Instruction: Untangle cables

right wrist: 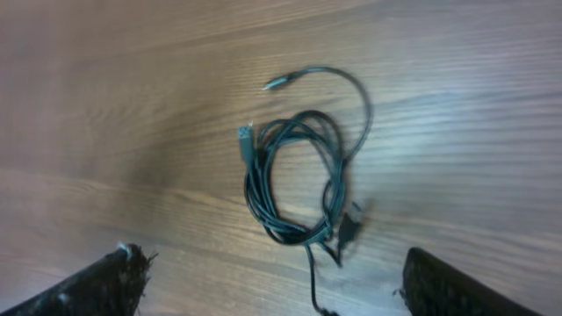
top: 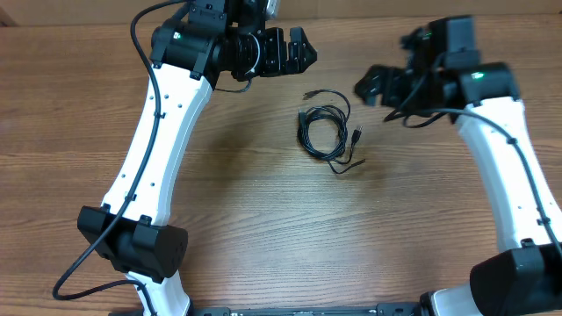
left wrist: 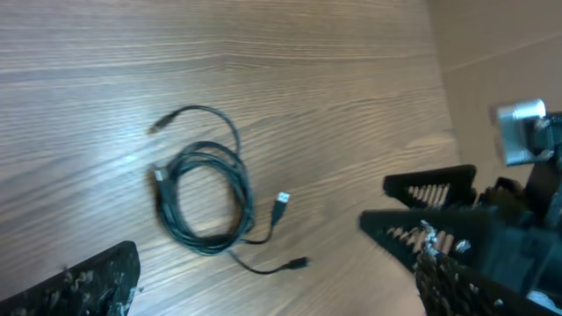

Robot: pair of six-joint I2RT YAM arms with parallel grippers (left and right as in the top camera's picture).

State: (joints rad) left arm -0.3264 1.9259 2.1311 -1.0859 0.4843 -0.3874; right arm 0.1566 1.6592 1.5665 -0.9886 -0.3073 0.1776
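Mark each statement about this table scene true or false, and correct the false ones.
1. The cables lie in a loose coil on the wooden table. True.
2. The left pincer is shut on a cable. False: it is open, empty and away from the coil.
3. The coil lies between the two arms. True.
4. The right pincer holds a plug. False: it is open and holds nothing.
5. One plug end has a silver tip. True.
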